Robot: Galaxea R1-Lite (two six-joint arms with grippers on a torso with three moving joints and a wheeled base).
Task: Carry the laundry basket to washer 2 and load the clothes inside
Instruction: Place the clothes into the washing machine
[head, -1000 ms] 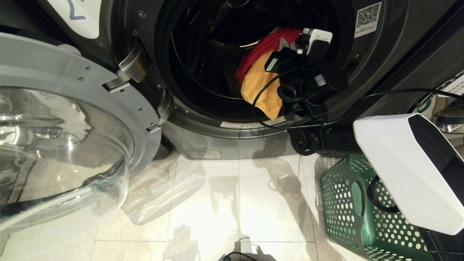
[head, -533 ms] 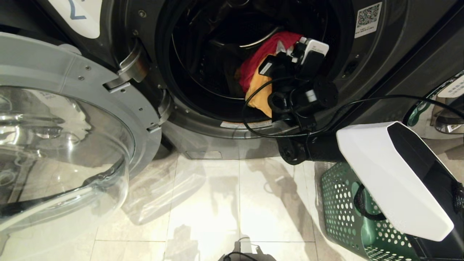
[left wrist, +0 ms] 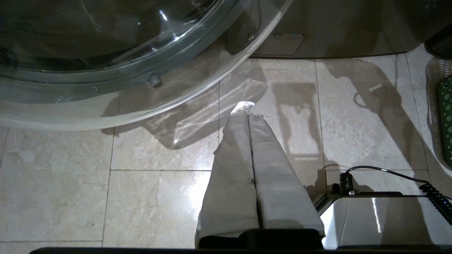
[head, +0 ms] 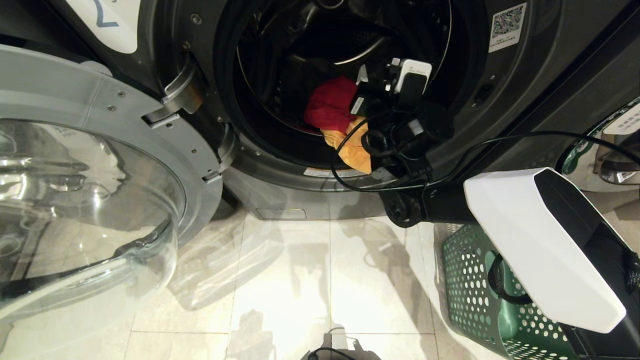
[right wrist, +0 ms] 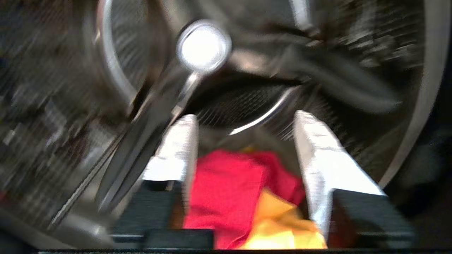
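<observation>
Reaching into the open drum of washer 2 (head: 280, 165), the right gripper (right wrist: 243, 148) has its fingers spread wide and empty, seemingly to let the clothes (head: 332, 107) drop — a crumpled red-pink piece lying over a yellow one just inside the door rim. The left gripper (left wrist: 247, 116) hangs pressed shut above the floor tiles (head: 280, 280), the laundry basket (head: 480, 280) standing beside the washer.

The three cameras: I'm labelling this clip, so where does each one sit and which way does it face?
Head view: high, looking down at washer 2, the floor, the laundry basket; right arm shows.
Left wrist view: faces floor tiles; shut left gripper.
Right wrist view: faces the drum; open right gripper.
Head and right wrist views share the red cloth.
</observation>
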